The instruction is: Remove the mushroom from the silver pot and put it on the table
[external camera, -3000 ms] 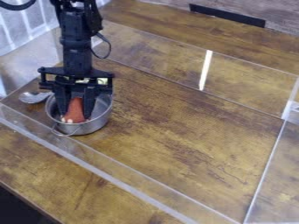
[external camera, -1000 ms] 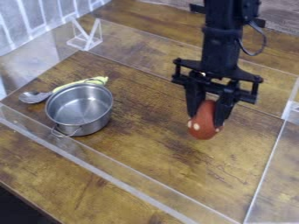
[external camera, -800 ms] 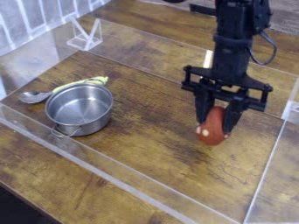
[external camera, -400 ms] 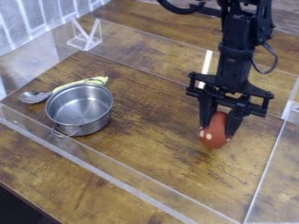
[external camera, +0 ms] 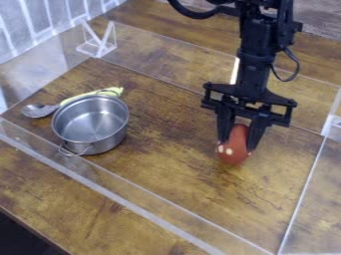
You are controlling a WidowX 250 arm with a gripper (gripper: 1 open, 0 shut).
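Note:
The mushroom [external camera: 236, 147], red-brown with pale spots, sits between the black fingers of my gripper [external camera: 237, 149], which is shut on it and points straight down. It hangs at or just above the dark wood table [external camera: 160, 169], right of centre; I cannot tell if it touches. The silver pot [external camera: 90, 122] stands empty at the left, well away from the gripper.
A metal spoon [external camera: 38, 109] lies just left of the pot, with a small yellow-green item [external camera: 114, 91] at the pot's far rim. Clear acrylic walls [external camera: 134, 207] border the table. A clear stand [external camera: 95, 42] sits at the back left.
Three seconds ago the gripper held the mushroom inside the pot. Over the last second it has sunk lower toward the table on the right, with the mushroom still held.

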